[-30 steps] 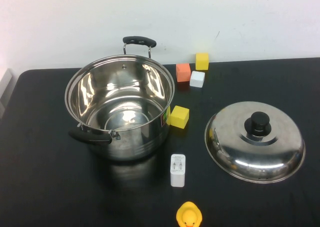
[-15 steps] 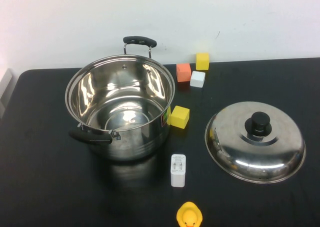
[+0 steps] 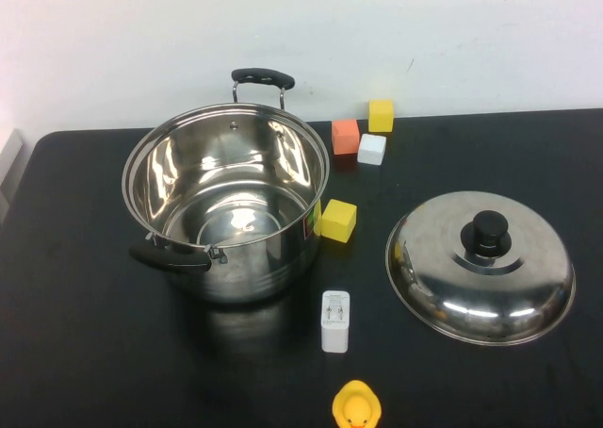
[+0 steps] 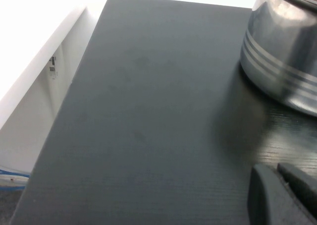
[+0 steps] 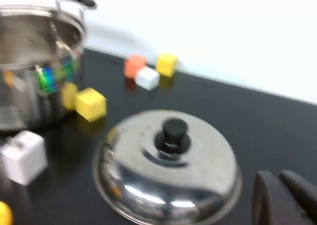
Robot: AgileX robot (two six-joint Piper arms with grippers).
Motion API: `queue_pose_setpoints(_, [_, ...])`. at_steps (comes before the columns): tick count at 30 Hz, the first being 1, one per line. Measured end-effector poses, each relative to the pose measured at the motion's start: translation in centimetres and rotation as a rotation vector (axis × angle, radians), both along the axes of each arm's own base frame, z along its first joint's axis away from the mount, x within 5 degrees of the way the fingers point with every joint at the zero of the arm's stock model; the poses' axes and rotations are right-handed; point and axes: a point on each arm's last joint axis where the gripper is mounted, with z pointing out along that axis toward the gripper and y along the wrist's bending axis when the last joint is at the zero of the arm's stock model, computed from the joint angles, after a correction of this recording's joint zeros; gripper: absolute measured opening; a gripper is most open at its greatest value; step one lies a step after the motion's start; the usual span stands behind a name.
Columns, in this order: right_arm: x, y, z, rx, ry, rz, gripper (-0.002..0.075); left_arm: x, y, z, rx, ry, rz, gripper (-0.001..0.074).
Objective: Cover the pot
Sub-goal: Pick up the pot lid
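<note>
The pot [image 3: 226, 202] stands open and upright at the table's left-centre, with one black handle at the back and one at the front left; it has a sticker on its right side. Its lower wall shows in the left wrist view [image 4: 282, 56], and it also shows in the right wrist view [image 5: 34, 61]. The domed steel lid [image 3: 480, 266] with a black knob [image 3: 489, 232] lies on the table to the pot's right; the right wrist view shows it too [image 5: 168, 165]. Neither arm shows in the high view. My left gripper [image 4: 275, 169] is shut and empty in front of the pot. My right gripper [image 5: 277, 176] is shut and empty beside the lid.
A yellow block [image 3: 338, 221] touches the pot's right side. Orange [image 3: 345, 136], white [image 3: 372, 149] and yellow [image 3: 381, 115] blocks sit at the back. A white charger [image 3: 334, 321] and a yellow duck [image 3: 356, 406] lie in front. The black table [image 3: 75, 353] ends at the left edge [image 4: 64, 101].
</note>
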Motion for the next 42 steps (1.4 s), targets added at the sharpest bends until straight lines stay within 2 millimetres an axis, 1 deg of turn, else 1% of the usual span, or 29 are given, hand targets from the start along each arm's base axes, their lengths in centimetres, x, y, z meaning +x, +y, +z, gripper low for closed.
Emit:
queue_pose_setpoints(3, [1.5, -0.6, -0.4, -0.004, 0.062, -0.07, 0.0011, 0.0, 0.0, 0.0, 0.0, 0.0, 0.0, -0.0002])
queue_pose_setpoints(6, [3.1, -1.4, -0.9, 0.111, 0.127, -0.211, 0.0011, 0.0, 0.0, 0.0, 0.0, 0.0, 0.0, -0.0002])
queue_pose_setpoints(8, [4.2, -1.7, -0.9, 0.167, 0.112, -0.276, 0.0011, 0.0, 0.0, 0.0, 0.0, 0.0, 0.0, -0.0002])
queue_pose_setpoints(9, [4.9, -1.6, -0.8, 0.172, 0.087, -0.272, 0.0011, 0.0, 0.0, 0.0, 0.0, 0.0, 0.0, -0.0002])
queue_pose_setpoints(11, [6.3, -0.9, -0.7, 0.168, 0.038, -0.221, 0.0011, 0.0, 0.0, 0.0, 0.0, 0.0, 0.0, -0.0002])
queue_pose_setpoints(13, [7.4, 0.4, -0.8, 0.131, 0.006, -0.135, 0.0011, 0.0, 0.0, 0.0, 0.0, 0.0, 0.0, -0.0002])
queue_pose_setpoints(15, [8.2, 1.9, -1.1, 0.046, -0.032, -0.032, 0.0011, 0.0, 0.0, 0.0, 0.0, 0.0, 0.0, -0.0002])
queue_pose_setpoints(18, [8.9, 4.1, -1.7, -0.129, -0.097, 0.109, 0.0011, 0.0, 0.0, 0.0, 0.0, 0.0, 0.0, -0.0002])
queue_pose_setpoints(20, [9.3, 5.4, -2.1, -0.199, -0.145, 0.166, 0.0011, 0.0, 0.0, 0.0, 0.0, 0.0, 0.0, -0.0002])
queue_pose_setpoints(22, [9.6, 6.4, -2.3, -0.232, -0.188, 0.197, 0.0011, 0.0, 0.0, 0.0, 0.0, 0.0, 0.0, -0.0002])
queue_pose_setpoints(25, [10.4, 7.3, -2.9, -0.257, -0.222, 0.205, 0.0011, 0.0, 0.0, 0.0, 0.0, 0.0, 0.0, -0.0002])
queue_pose_setpoints(28, [11.2, 7.9, -3.8, -0.224, -0.201, 0.202, 0.0011, 0.0, 0.0, 0.0, 0.0, 0.0, 0.0, -0.0002])
queue_pose_setpoints(34, [12.6, 8.8, -5.5, -0.054, -0.151, 0.165, 0.0011, 0.0, 0.0, 0.0, 0.0, 0.0, 0.0, -0.0002])
queue_pose_setpoints(37, [13.1, 9.2, -6.0, -0.006, -0.167, 0.158, 0.0011, 0.0, 0.0, 0.0, 0.0, 0.0, 0.0, -0.0002])
queue_pose_setpoints(42, [14.1, 9.8, -6.9, 0.011, -0.235, 0.158, 0.0011, 0.0, 0.0, 0.0, 0.0, 0.0, 0.0, -0.0002])
